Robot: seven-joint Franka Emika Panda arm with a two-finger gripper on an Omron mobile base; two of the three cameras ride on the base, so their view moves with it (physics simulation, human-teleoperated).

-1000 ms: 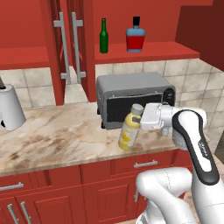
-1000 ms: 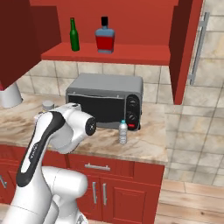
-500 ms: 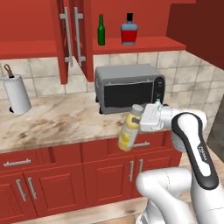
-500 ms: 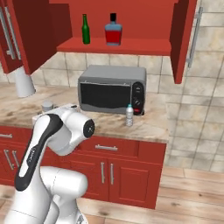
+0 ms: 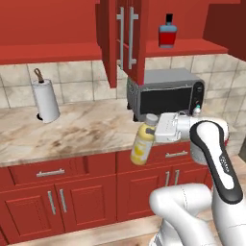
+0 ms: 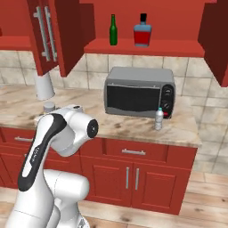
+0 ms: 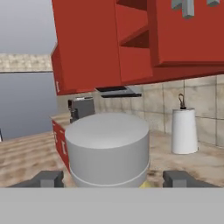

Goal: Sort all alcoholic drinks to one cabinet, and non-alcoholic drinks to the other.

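Open marble counter (image 5: 81, 134) lies left of the toaster oven (image 5: 166, 96), with just the paper-towel roll (image 5: 45, 101) standing there.

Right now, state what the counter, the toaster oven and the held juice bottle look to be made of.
Counter: polished stone, going by its beige-brown veining.
Toaster oven: likely brushed metal, matte grey casing, dark glass door.
Juice bottle: probably plastic, opaque pale yellow with a grey-white cap.
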